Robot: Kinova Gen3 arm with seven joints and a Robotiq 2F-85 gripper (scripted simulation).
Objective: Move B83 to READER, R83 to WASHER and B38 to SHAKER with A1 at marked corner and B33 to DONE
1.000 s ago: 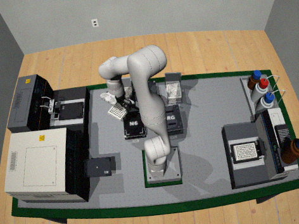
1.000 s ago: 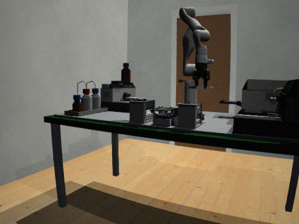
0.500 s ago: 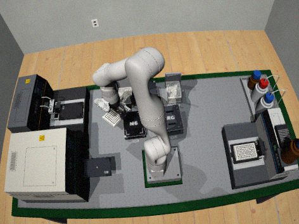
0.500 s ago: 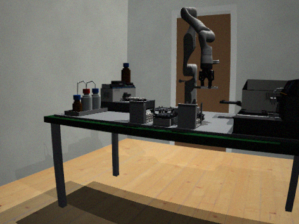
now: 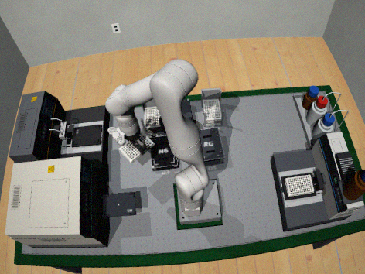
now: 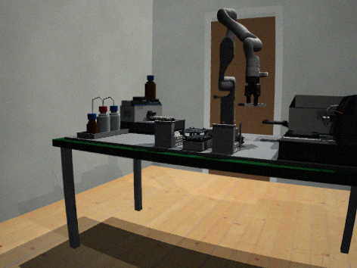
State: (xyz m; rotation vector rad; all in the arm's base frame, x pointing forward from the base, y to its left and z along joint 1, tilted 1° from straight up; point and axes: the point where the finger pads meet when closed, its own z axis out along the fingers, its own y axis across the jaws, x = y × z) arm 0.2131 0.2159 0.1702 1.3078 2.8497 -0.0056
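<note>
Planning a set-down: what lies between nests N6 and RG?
In the top view, the arm passes above the gap between N6 and RG, hiding the deck there.

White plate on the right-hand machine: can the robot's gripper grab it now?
Probably not yet. The gripper is holding another plate up in the air, far across the table from that white plate.

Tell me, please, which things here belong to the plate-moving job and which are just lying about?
Job in hand: gripper carrying a well plate; stack rack; nests N6 and RG; seated plate on the right-hand instrument.
Lying about: capped bottles in the corner tray; brown bottle; wall socket.
</note>
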